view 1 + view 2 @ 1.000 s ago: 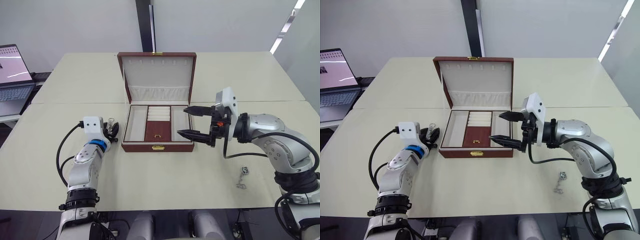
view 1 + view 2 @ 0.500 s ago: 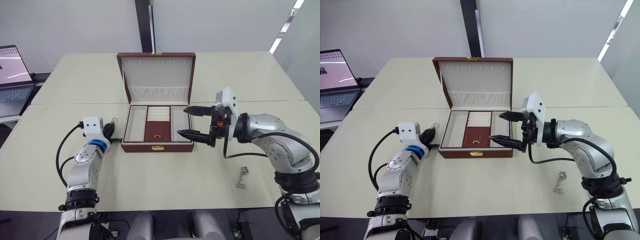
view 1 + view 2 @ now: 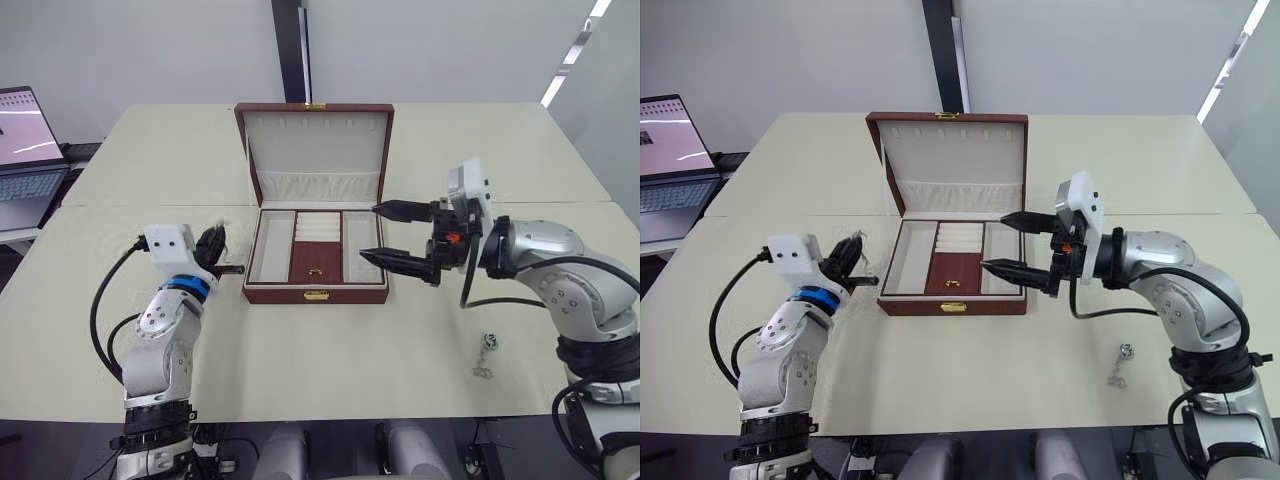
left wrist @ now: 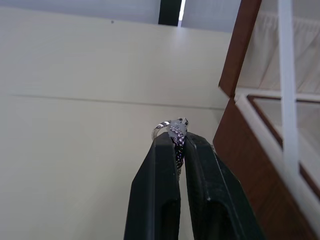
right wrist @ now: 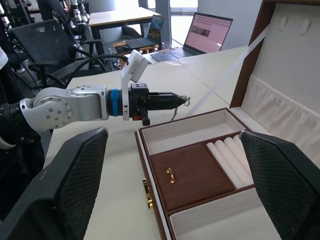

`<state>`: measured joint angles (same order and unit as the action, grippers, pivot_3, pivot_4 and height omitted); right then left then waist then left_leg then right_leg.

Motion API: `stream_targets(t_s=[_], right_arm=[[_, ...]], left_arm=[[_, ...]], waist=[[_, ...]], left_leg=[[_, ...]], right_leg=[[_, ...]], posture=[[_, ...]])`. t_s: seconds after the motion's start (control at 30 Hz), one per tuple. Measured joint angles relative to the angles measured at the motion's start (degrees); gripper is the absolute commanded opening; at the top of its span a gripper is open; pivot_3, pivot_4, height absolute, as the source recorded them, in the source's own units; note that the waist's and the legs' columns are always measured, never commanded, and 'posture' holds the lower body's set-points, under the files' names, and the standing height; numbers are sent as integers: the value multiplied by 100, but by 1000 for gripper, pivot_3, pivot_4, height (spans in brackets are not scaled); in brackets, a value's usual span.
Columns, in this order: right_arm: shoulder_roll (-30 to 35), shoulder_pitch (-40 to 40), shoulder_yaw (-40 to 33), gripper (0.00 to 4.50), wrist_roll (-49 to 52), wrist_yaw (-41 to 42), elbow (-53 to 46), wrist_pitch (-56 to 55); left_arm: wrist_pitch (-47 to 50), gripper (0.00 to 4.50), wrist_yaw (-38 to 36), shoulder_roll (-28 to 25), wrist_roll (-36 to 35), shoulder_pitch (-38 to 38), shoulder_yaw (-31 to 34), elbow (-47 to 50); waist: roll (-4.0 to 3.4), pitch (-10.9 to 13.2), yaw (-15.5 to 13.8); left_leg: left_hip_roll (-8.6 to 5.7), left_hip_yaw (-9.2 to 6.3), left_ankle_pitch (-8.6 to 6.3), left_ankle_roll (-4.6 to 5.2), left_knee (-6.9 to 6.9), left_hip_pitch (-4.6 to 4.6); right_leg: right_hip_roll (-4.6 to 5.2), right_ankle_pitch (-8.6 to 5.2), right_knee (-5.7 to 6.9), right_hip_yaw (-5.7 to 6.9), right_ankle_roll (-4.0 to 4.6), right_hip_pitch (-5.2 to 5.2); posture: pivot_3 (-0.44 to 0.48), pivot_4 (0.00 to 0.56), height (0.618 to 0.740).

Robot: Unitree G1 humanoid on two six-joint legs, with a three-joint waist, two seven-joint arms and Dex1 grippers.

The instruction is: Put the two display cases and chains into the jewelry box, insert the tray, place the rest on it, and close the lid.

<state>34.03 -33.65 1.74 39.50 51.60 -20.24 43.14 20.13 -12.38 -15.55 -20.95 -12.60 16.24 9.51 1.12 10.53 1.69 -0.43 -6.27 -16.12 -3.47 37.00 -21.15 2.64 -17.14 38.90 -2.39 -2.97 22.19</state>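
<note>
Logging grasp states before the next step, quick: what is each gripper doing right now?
Left gripper: shut on a small silver chain, beside the jewelry box.
Right gripper: open, holding nothing.

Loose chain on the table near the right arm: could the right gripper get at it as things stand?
Probably yes. The chain lies alone on bare table beside the right arm, nothing over or around it. The right gripper is open and holds nothing, but it points at the jewelry box, so the arm must swing back.

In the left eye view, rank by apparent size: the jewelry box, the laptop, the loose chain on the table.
1. jewelry box, lid open
2. laptop, cut off by the frame edge and farther away, so its true size is unsure
3. chain, clearly smallest
</note>
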Motion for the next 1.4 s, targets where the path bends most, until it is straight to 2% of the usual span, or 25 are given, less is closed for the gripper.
stream_targets(t_s=[0.17,0.43,0.87,1.2,1.4], right_arm=[[96,-27,0,4500,1,0,0,0],[148,-84,-2,4500,1,-10,1,1],[180,-66,-47,4500,0,-54,1,0],[180,-32,-47,4500,-2,-51,1,0],[181,-5,-47,4500,-3,-50,1,-1]], left_arm=[[479,4,239,148,-267,-28,-100,829],[922,4,476,441,-423,-513,-489,1281],[1060,4,532,560,-443,-654,-748,1287],[997,4,391,561,-373,-180,-770,1002],[822,4,327,579,-310,-142,-810,919]], waist=[[0,0,0],[3,2,1],[4,2,0],[4,3,-1],[5,3,-4]], left_leg=[[1,1,0,0,0,0],[0,2,0,0,0,-1],[0,1,0,0,1,-1],[0,1,0,0,1,-1],[1,1,0,0,1,-2]], right_leg=[[-3,0,1,0,0,0],[-4,0,0,0,0,-1],[-6,0,0,-1,0,-1],[-6,0,-1,-1,0,0],[-6,0,-2,-1,0,0]], posture=[[0,150,740],[0,150,740],[0,150,740],[0,150,740],[0,150,740]])
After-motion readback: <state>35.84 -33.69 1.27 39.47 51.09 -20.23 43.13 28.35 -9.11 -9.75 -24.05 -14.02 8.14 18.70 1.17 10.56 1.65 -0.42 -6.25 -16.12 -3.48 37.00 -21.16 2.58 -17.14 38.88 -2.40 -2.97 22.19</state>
